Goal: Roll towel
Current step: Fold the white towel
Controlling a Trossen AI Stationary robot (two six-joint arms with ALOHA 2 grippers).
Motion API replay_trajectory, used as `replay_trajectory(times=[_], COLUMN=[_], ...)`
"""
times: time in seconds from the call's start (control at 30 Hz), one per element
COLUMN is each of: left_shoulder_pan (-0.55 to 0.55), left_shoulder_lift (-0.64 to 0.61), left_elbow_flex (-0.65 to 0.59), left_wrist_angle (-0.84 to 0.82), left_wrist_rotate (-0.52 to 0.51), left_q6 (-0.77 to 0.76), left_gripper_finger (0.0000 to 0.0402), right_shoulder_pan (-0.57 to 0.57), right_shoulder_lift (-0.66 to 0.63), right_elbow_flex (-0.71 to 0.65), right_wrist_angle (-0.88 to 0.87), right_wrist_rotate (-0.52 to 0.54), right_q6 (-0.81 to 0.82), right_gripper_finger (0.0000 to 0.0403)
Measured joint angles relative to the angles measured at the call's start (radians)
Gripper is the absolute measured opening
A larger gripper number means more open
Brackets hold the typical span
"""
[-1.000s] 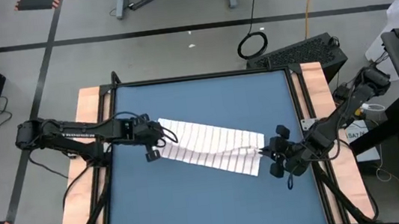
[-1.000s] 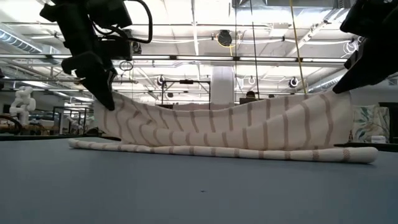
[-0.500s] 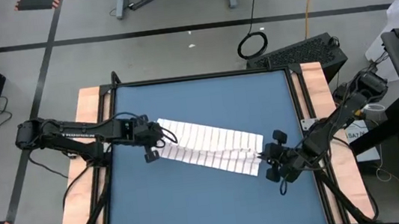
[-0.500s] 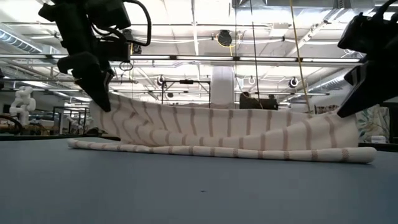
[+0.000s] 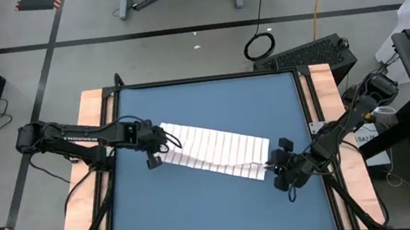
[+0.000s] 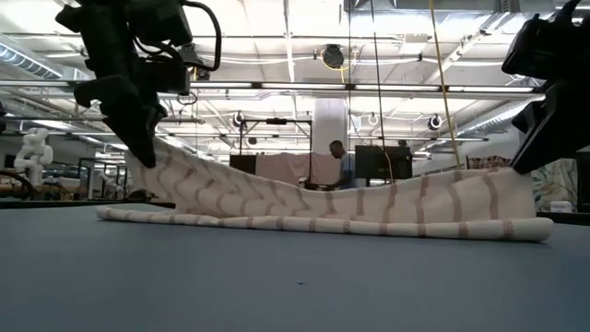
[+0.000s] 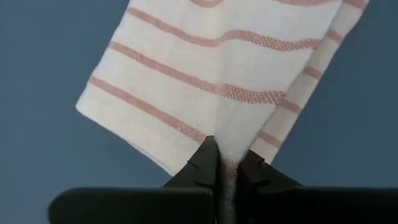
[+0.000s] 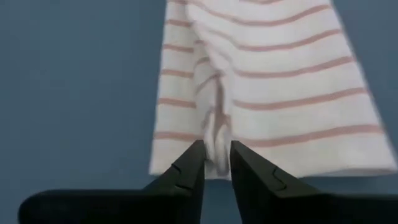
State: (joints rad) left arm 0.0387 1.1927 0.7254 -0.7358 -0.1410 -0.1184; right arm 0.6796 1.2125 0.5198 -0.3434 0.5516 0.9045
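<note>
The towel (image 5: 210,150), white with thin reddish stripes, lies slantwise across the blue table, from the left-centre toward the near right. Its near long edge (image 6: 323,224) rests on the table as a narrow rolled or folded band. The layer behind it stands raised at both ends and sags in the middle (image 6: 323,195). My left gripper (image 6: 150,159) is shut on the left end. My right gripper (image 6: 527,171) is at the right end, with cloth between its fingers. My left gripper pinches the towel's left end at a gathered point of its edge (image 7: 230,146) between its two fingers, which come steeply from above. That end is lifted off the table, and the cloth slopes down from it toward the middle. My right gripper has a puckered fold of the towel's right short edge (image 8: 216,140), about mid-width, between its two fingers. The fingers slant down from the table's right side. That end (image 6: 502,189) stands raised, lower than the left one, and the cloth between the grippers is slack.
Wooden rails (image 5: 95,112) (image 5: 325,86) run along the table's left and right sides. Bare blue tabletop (image 5: 216,214) lies on the near side of the towel and beyond it (image 5: 211,99). In the low view a person (image 6: 339,161) stands far off in the room.
My right gripper has sunk and moved a little toward the table's near side. The towel's right end has come down with it. The raised layer, nearly level before, now sags deeply in the middle. The band on the table has stayed in place.
</note>
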Motion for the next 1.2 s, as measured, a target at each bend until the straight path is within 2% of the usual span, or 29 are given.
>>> replay_trajectory(times=[0.27, 0.4, 0.47, 0.57, 0.63, 0.73, 0.9, 1.0, 1.1, 1.2], left_shoulder_pan=[0.000, 0.000, 0.000, 0.000, 0.000, 0.000, 0.000, 0.000, 0.000, 0.000], left_shoulder_lift=[0.000, 0.000, 0.000, 0.000, 0.000, 0.000, 0.000, 0.000, 0.000, 0.000], left_elbow_flex=[0.000, 0.000, 0.006, 0.027, 0.032, 0.010, -0.107, -0.184, -0.246, -0.285], left_wrist_angle=[-0.016, -0.016, -0.019, -0.011, 0.024, 0.182, 0.428, 0.485, 0.532, 0.508], left_wrist_rotate=[0.053, 0.129, 0.189, 0.234, 0.212, 0.129, 0.116, 0.113, 0.112, 0.113], left_q6=[0.000, -0.006, -0.007, -0.007, -0.003, 0.001, 0.016, -0.027, -0.088, -0.157], left_gripper_finger=[0.0104, 0.0142, 0.0155, 0.0165, 0.0166, 0.0166, 0.0152, 0.0130, 0.0105, 0.0085], right_shoulder_pan=[0.010, 0.010, 0.010, 0.010, 0.010, 0.009, 0.010, 0.010, 0.007, 0.005], right_shoulder_lift=[0.000, 0.000, 0.000, 0.000, 0.001, 0.022, 0.114, 0.194, 0.293, 0.398], right_elbow_flex=[0.000, 0.000, 0.000, 0.000, -0.004, -0.042, -0.141, -0.179, -0.185, -0.185], right_wrist_angle=[0.041, 0.040, 0.029, 0.032, 0.061, 0.188, 0.548, 0.722, 0.800, 0.873], right_wrist_rotate=[-0.008, -0.002, 0.033, 0.172, 0.253, 0.287, 0.333, 0.333, 0.331, 0.314], right_q6=[-0.008, -0.031, -0.032, 0.001, 0.033, 0.035, -0.008, -0.026, -0.002, 0.035], right_gripper_finger=[0.0075, 0.0075, 0.0075, 0.0075, 0.0071, 0.0052, 0.0007, 0.0006, 0.0005, 0.0001])
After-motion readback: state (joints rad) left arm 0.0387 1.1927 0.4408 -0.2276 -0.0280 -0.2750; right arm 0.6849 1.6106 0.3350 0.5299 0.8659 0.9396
